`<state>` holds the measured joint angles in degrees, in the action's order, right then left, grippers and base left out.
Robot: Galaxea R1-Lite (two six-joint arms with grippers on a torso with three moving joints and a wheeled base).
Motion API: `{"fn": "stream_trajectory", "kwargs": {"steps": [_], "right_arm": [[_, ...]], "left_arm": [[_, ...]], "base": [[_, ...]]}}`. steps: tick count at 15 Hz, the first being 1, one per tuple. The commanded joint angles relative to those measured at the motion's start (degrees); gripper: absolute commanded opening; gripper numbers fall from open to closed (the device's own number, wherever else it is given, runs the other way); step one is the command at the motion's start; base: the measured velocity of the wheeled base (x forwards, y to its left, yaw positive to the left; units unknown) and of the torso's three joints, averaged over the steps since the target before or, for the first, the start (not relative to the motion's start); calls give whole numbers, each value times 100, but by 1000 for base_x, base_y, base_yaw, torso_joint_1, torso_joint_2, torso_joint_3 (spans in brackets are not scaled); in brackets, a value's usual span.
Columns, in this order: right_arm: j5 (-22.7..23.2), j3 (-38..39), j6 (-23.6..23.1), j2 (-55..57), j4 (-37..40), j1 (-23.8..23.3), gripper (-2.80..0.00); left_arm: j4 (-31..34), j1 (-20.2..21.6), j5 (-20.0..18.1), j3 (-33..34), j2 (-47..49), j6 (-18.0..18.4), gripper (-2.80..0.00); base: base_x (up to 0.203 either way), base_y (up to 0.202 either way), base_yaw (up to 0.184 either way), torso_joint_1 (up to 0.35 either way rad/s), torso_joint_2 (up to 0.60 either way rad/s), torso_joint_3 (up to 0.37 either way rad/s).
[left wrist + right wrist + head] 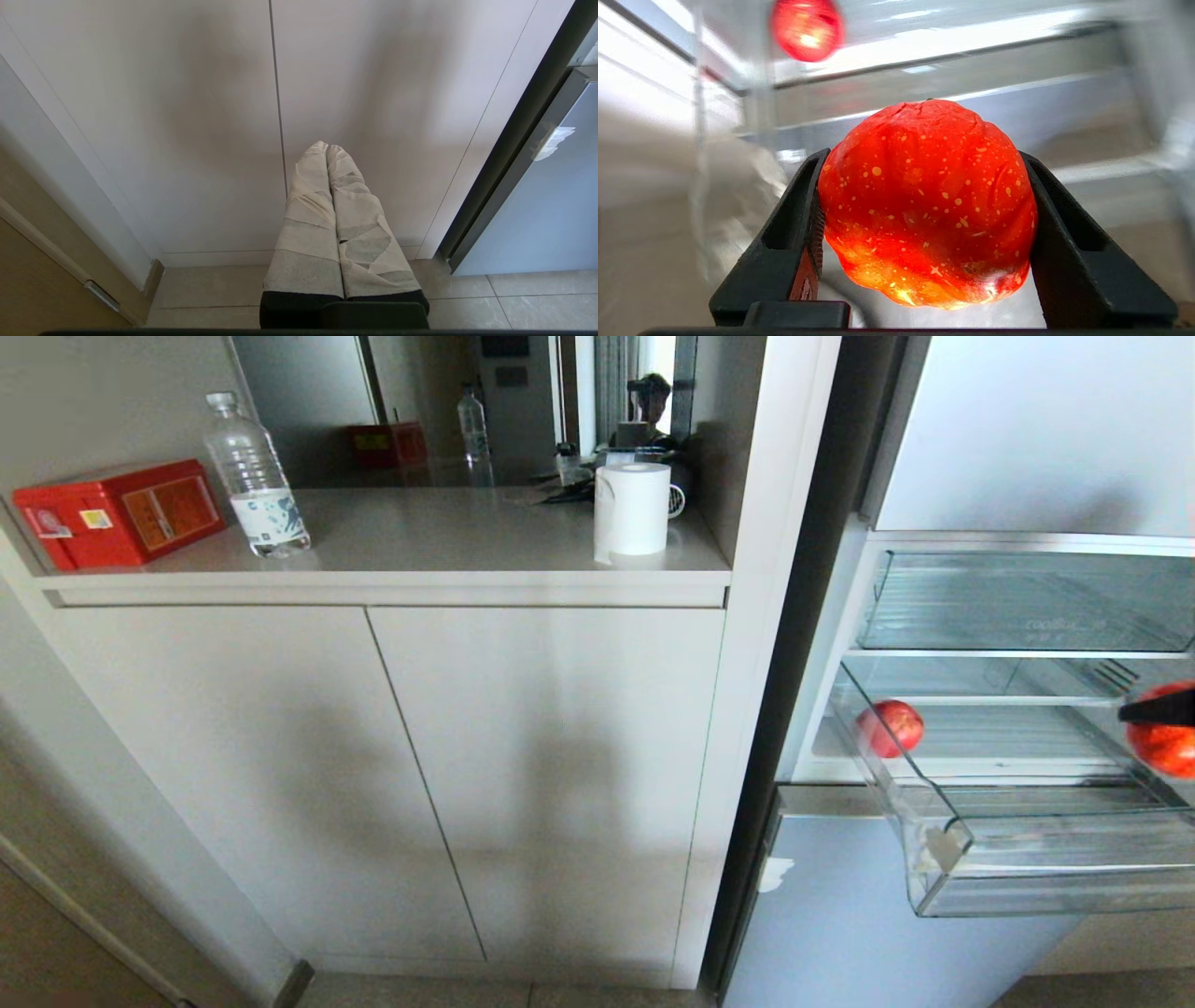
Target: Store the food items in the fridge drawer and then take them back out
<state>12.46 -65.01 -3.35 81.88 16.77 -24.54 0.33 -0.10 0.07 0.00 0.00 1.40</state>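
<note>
Pinching one red fruit [927, 205] at the frame's right edge, the right gripper [924, 233] hovers over the fridge drawer [943, 845]; a second fruit [890, 727] lies inside, at the left side.

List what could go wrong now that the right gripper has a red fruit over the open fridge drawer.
1. The right gripper grips the held red fruit only at its sides; the glossy skin might slip.
2. A drop could send it rolling along the fridge drawer into the other red fruit.
3. The held fruit sits at the head view's edge, so placement is hard to watch.
</note>
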Motion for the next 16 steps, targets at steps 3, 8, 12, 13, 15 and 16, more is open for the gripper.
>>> {"fn": "stream_trajectory", "kwargs": {"steps": [3,8,12,13,15,16], "right_arm": [[32,1765,-212,-1926,-1144,-830,-280],[80,2490,-245,-2814,-1342,-1060,-280],[186,2790,-248,-3203,-1343,-1061,-280],[187,2850,-246,-3309,-1343,-1061,-280],[187,2930,-249,-3384,-1343,-1061,-280],[187,2951,-254,-3382,-1343,-1061,-280]], "left_arm": [[2,1,1,0,9,0,-280],[2,1,1,0,9,0,-280],[2,1,1,0,9,0,-280],[2,1,1,0,9,0,-280],[2,1,1,0,9,0,-280],[2,1,1,0,9,0,-280]], "base": [[0,0,0,0,0,0],[0,3,-86,0,4,0],[-2,8,-177,5,1,4],[-2,6,-170,7,11,7],[2,8,-176,2,-2,6],[2,12,-178,2,0,0]]}}
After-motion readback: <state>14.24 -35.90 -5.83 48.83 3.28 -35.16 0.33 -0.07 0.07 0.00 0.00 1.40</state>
